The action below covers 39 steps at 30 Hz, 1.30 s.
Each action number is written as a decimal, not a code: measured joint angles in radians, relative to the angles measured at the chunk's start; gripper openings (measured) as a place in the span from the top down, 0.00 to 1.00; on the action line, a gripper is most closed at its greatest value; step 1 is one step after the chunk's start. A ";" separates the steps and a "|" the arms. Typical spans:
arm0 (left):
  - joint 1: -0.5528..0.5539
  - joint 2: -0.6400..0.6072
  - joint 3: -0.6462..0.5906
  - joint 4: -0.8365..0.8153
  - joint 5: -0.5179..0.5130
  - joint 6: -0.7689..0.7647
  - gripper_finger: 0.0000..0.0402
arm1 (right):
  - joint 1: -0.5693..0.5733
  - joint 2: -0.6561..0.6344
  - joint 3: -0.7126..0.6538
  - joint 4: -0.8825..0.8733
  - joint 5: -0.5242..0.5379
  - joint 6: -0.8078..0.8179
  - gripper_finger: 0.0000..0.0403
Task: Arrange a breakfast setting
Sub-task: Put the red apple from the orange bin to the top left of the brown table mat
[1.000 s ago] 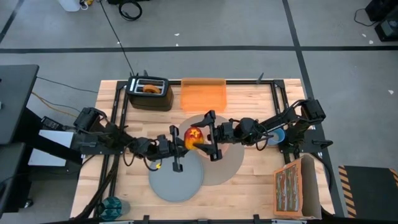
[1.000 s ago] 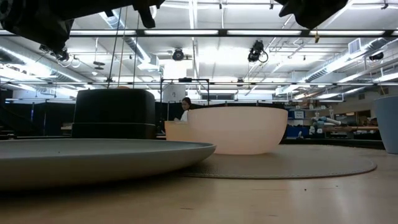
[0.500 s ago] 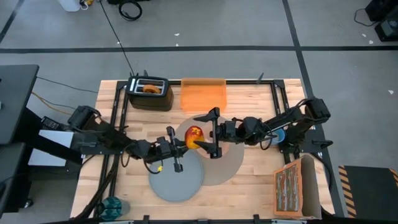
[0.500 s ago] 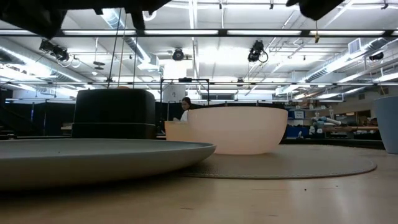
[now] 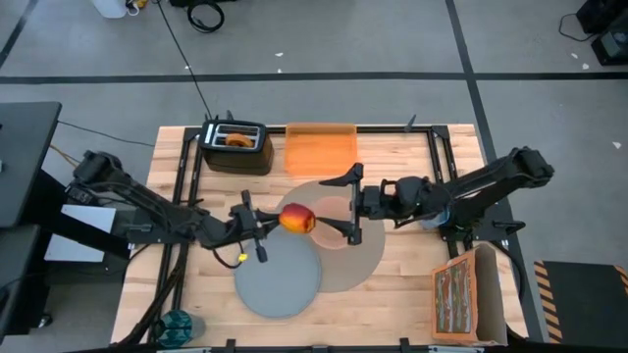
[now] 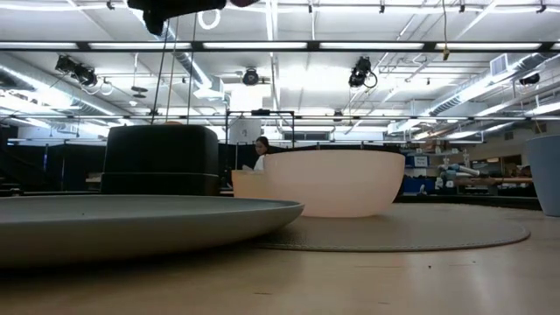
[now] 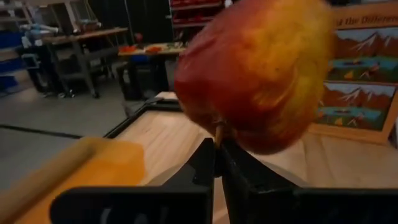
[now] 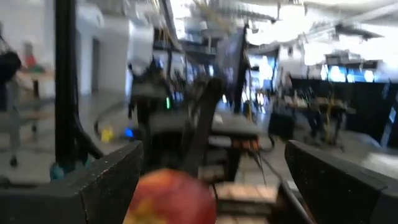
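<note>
My left gripper (image 5: 272, 223) is shut on the red and yellow apple (image 5: 297, 218), high above the left edge of the grey-brown placemat (image 5: 368, 257). My right gripper (image 5: 350, 204) is wide open just right of the apple, over the pink bowl (image 6: 332, 182), and touches nothing. The bowl stands on the placemat. The grey plate (image 5: 280, 282) lies on the table, overlapping the placemat's left edge. The bagel (image 5: 235, 139) stands in the toaster. The blue cup (image 6: 547, 173) stands at the right, mostly under the right arm. The spoon is out of view. My left gripper pinches the apple's thin stem (image 7: 218, 132) between the free ends of its two shut fingers (image 7: 202, 163). The fingers come level from the table's left. The apple sits past the fingertips, stem end toward the gripper, lifted clear of bowl, plate and placemat.
A black toaster (image 5: 235, 147) and an orange tray (image 5: 319, 149) stand at the far edge. A printed box (image 5: 468, 294) stands at the near right. Bare wood lies between plate and box.
My left gripper has carried the apple by its stem a little toward the table's left. My right gripper, now opened wider, has drawn back toward the table's right edge.
</note>
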<state>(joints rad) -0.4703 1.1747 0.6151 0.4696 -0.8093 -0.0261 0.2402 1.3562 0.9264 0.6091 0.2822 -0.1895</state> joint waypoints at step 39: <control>0.431 0.450 0.540 -1.323 0.408 0.085 0.95 | -0.005 -0.032 -0.001 -0.805 0.145 -0.292 0.01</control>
<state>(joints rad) -0.0396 1.6248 1.1546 -0.8531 -0.4017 0.0590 0.2355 1.3243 0.9253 -0.1957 0.4268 -0.4820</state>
